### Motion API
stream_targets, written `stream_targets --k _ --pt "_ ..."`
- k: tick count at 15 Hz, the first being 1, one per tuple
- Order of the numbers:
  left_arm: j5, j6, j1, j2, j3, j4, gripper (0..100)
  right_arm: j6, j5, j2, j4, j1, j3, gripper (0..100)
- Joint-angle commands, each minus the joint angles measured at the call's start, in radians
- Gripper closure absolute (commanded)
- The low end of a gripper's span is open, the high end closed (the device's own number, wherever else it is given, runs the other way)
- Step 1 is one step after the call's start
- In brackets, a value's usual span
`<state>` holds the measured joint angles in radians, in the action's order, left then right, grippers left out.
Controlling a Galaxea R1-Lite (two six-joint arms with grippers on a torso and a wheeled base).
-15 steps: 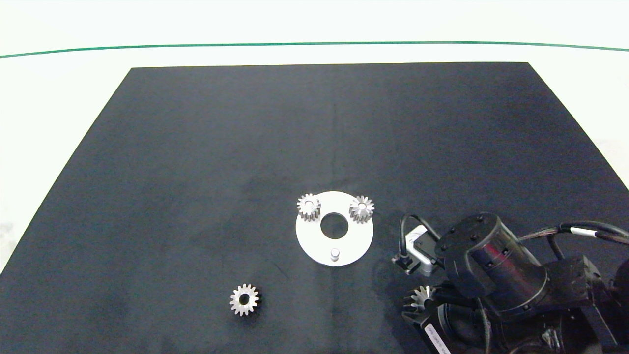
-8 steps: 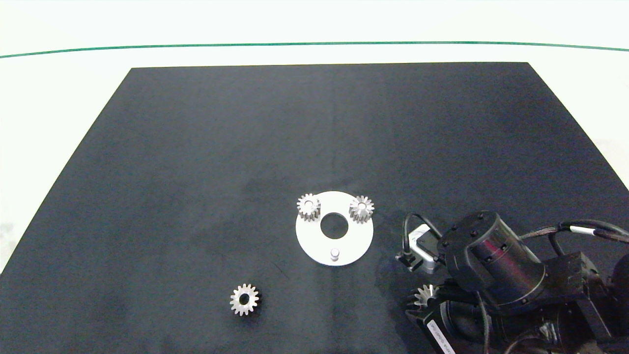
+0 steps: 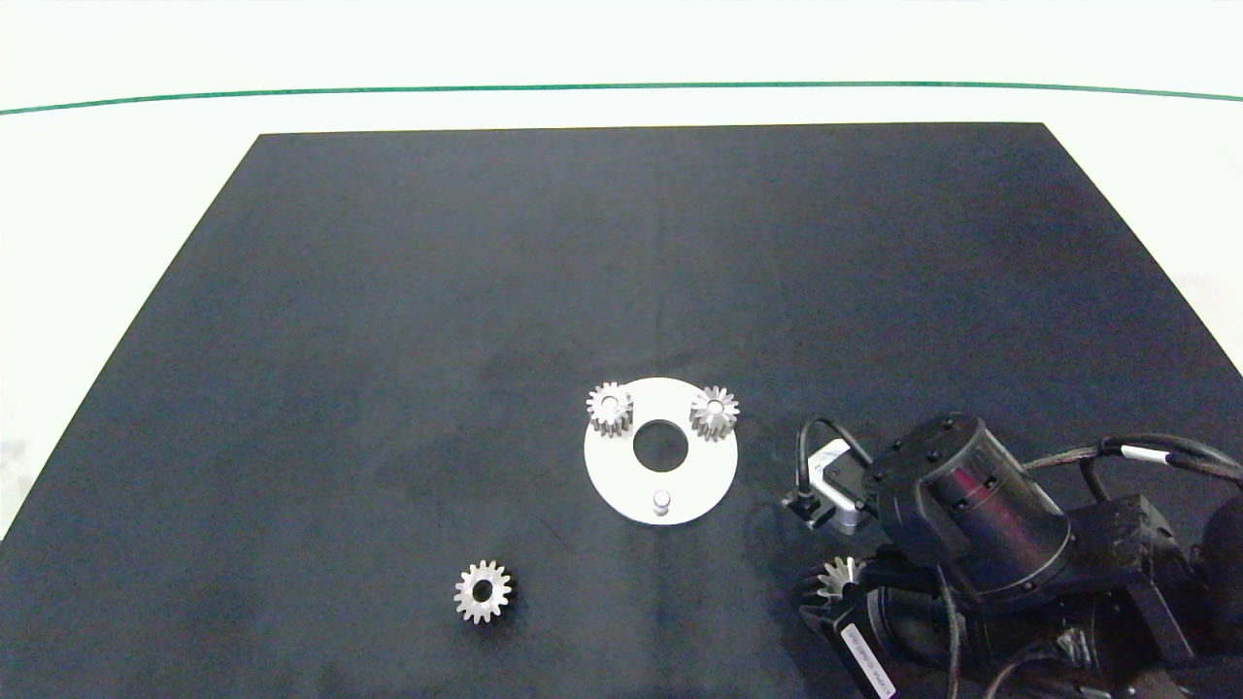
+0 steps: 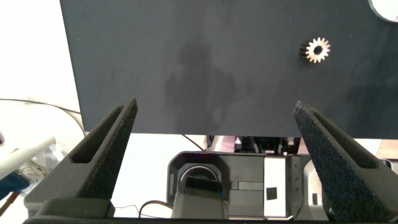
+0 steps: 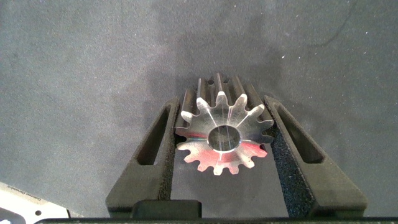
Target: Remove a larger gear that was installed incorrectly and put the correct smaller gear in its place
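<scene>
Silver larger gear (image 5: 222,133) clamped in right tool (image 5: 224,140); left tool (image 4: 214,140) gapes.

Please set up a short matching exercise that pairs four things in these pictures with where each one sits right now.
Things:
1. larger gear
2. smaller gear
3. bare peg
4. left gripper

Places:
A. standing on the white round plate, with no gear on it
B. between the fingers of the right gripper
C. lying loose on the black mat, left of the plate
D. open, off the mat's edge

Pairs: 1-B, 2-C, 3-A, 4-D
</scene>
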<state>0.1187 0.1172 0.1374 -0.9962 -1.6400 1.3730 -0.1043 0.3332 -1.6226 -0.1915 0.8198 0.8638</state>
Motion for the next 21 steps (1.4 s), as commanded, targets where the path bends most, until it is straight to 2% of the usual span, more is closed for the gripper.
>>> stream_targets --k 1,2,11,13,14,15,16,17,19,21 --pt "0.001 0.001 0.001 -0.001 0.000 0.008 0 0.000 0.003 -0.003 -0.002 0.001 -0.005 100" --pt "0.001 0.001 -0.001 -0.001 0.000 0.008 0 0.000 0.003 -0.002 -0.002 0.001 -0.005 0" --pt "0.001 0.001 0.001 -0.006 0.006 0.006 0 0.001 0.004 0.016 0.000 0.002 -0.002 0" --pt "0.001 0.001 0.001 -0.015 0.008 0.005 0 0.020 0.010 0.076 -0.017 0.005 0.032 0" --pt "0.001 0.005 -0.001 -0.033 0.016 -0.006 0 0.021 0.020 0.099 -0.088 0.002 0.078 0" --pt "0.001 0.007 -0.002 -0.045 0.029 -0.031 0 0.014 0.021 0.125 -0.195 -0.002 0.149 0" --pt "0.002 0.007 -0.002 -0.047 0.046 -0.049 0 -0.006 0.021 0.144 -0.266 -0.010 0.198 0" --pt "0.004 0.007 -0.004 -0.050 0.086 -0.086 0 -0.060 0.021 0.178 -0.391 -0.041 0.293 0" --pt "0.002 0.009 -0.001 -0.065 0.121 -0.112 0 -0.069 0.021 0.239 -0.551 -0.125 0.417 0" --pt "-0.002 0.036 -0.001 -0.130 0.121 -0.118 0 -0.068 0.021 0.270 -0.615 -0.199 0.465 0"
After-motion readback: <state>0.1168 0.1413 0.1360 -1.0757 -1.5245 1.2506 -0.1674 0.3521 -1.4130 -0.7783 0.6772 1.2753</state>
